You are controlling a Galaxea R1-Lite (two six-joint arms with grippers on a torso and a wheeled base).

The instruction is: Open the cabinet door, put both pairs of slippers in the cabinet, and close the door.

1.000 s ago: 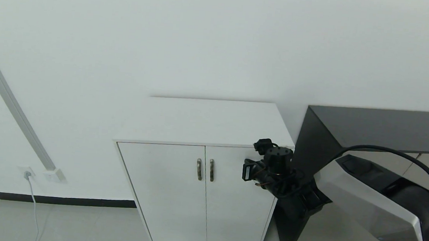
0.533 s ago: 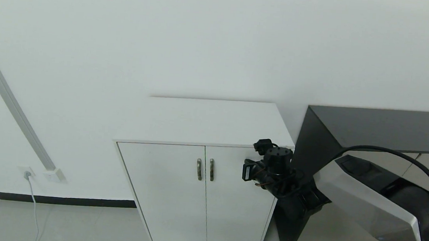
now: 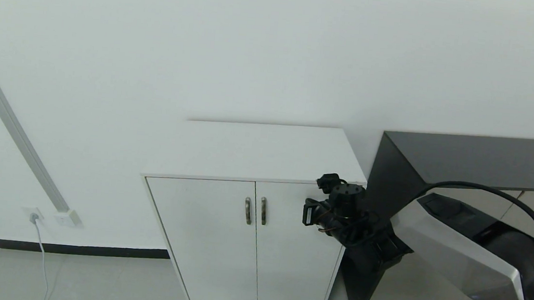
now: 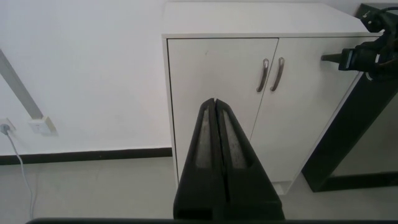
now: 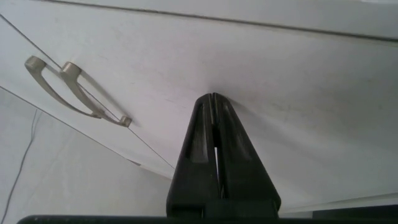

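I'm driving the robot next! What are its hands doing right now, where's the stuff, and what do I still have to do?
Left gripper: shut, holding nothing, back from the cabinet and pointing at it.
Right gripper: shut, holding nothing, tips at the face of the right door, beside the handles. I cannot tell if it touches.
Cabinet: both doors shut.
Done: unclear. Shut doors fit either the start or the end of the job, and I cannot tell whether the slippers are inside.
Left: check for the slippers. If they are out, open a door, put both pairs in and close it.
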